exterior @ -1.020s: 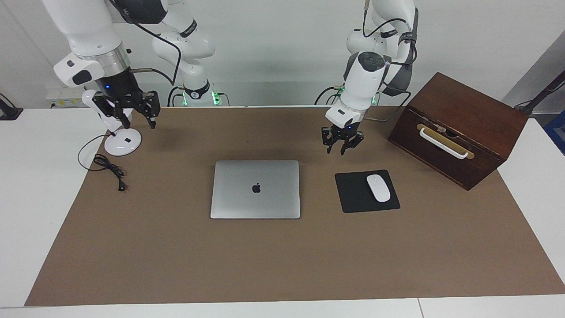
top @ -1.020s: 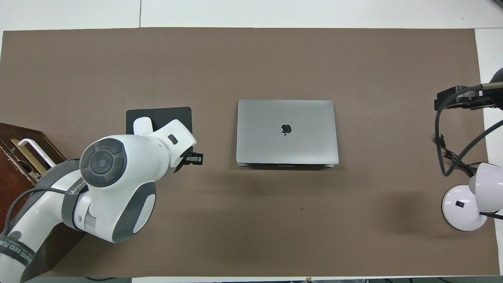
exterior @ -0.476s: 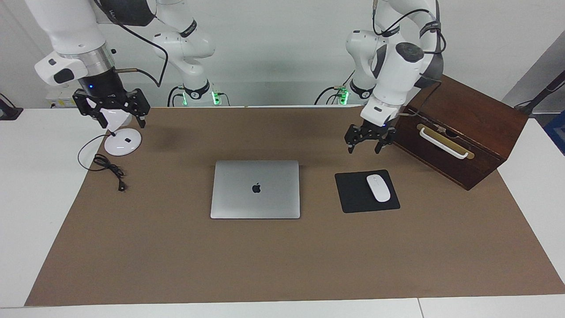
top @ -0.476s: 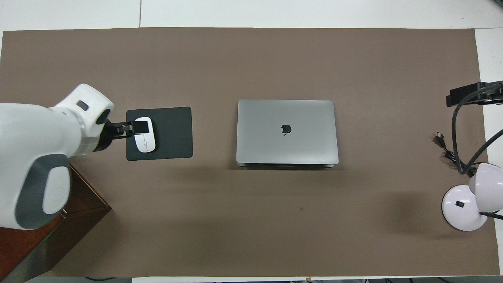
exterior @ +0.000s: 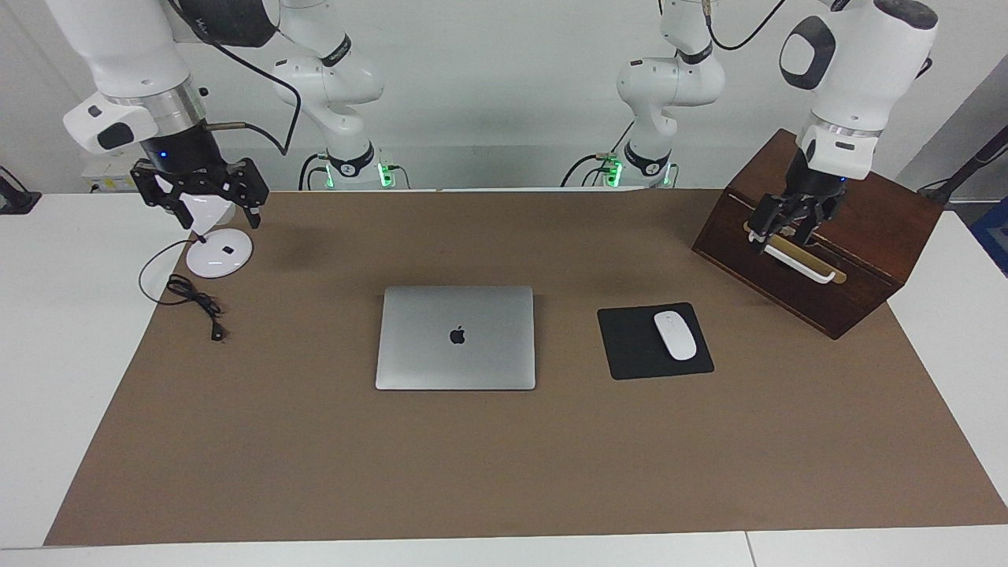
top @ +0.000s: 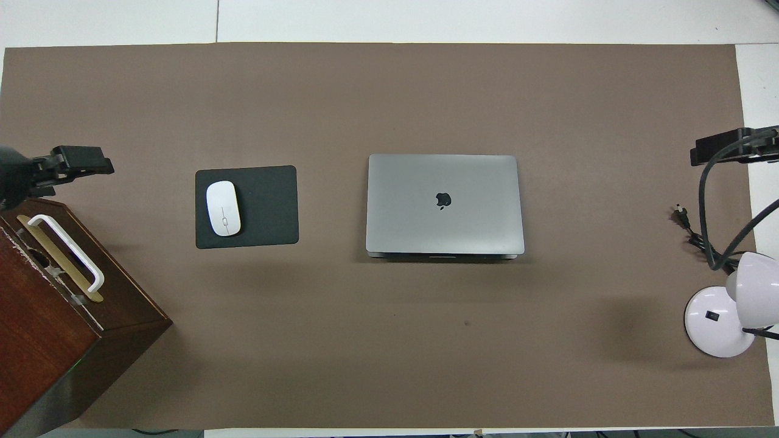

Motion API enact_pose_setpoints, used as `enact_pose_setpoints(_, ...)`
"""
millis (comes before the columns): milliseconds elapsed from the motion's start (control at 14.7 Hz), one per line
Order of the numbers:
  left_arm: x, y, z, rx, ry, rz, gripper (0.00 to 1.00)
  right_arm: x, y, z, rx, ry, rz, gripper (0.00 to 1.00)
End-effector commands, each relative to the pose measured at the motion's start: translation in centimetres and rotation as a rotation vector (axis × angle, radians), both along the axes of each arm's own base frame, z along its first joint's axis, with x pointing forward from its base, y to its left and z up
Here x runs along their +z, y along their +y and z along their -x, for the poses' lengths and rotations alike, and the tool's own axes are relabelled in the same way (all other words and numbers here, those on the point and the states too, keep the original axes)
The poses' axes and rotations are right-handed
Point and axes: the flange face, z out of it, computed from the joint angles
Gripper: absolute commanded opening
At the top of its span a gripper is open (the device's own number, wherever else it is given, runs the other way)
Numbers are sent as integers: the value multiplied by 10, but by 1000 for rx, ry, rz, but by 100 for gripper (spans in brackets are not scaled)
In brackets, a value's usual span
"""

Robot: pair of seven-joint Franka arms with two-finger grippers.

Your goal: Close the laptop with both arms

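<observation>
The silver-grey laptop [exterior: 455,337] lies shut and flat in the middle of the brown mat, with the apple logo on its lid facing up; it also shows in the overhead view [top: 444,204]. My left gripper [exterior: 783,236] is open and empty, up over the front of the wooden box, well away from the laptop; it shows at the edge of the overhead view [top: 79,163]. My right gripper [exterior: 220,220] is open and empty, up over the white lamp at the right arm's end of the table; it also shows in the overhead view [top: 724,146].
A black mouse pad [exterior: 630,346] with a white mouse [exterior: 675,335] lies beside the laptop toward the left arm's end. A dark wooden box [exterior: 858,205] with a white handle [exterior: 791,260] stands at that end. A white lamp [exterior: 219,253] and its black cable [exterior: 193,303] are at the right arm's end.
My left gripper has swung from beside the laptop, past the mouse pad, to over the wooden box. My right gripper moved slightly outward over the lamp, then held. The laptop has not moved.
</observation>
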Motion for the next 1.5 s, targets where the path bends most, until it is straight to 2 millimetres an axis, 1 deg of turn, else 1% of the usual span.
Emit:
enact_pose_setpoints(0, 38, 0, -14, -12, 61, -22, 100, -5, 1, 8, -21, 30, -8, 100)
enact_pose_setpoints(68, 52, -2, -18, -18, 85, -24, 100, -6, 2, 12, -25, 56, -10, 100)
enact_pose_setpoints(136, 55, -2, -21, -20, 125, -29, 100, -7, 2, 13, -33, 73, -10, 100)
enact_pose_setpoints(340, 54, -6, -19, -34, 163, -29, 100, -9, 2, 18, -32, 107, -10, 100)
enact_pose_setpoints(612, 17, -5, -18, -34, 241, -23, 100, -10, 3, 21, -28, 130, -10, 100)
enact_pose_setpoints(748, 7, -6, -17, -34, 263, -22, 100, -9, 2, 22, -27, 132, -9, 100)
enact_pose_setpoints(952, -3, -5, -12, -36, 292, -25, 100, -9, 2, 22, -29, 138, -9, 100)
enact_pose_setpoints(1020, -2, -5, -12, -45, 289, -27, 100, -9, 2, 23, -29, 141, -9, 100)
enact_pose_setpoints(1156, 0, -3, -17, -171, 253, -45, 100, -9, 4, 23, -26, 142, -7, 100)
enact_pose_setpoints(1429, 0, -4, -21, -191, 224, -48, 100, -8, 4, 23, -25, 141, -7, 100)
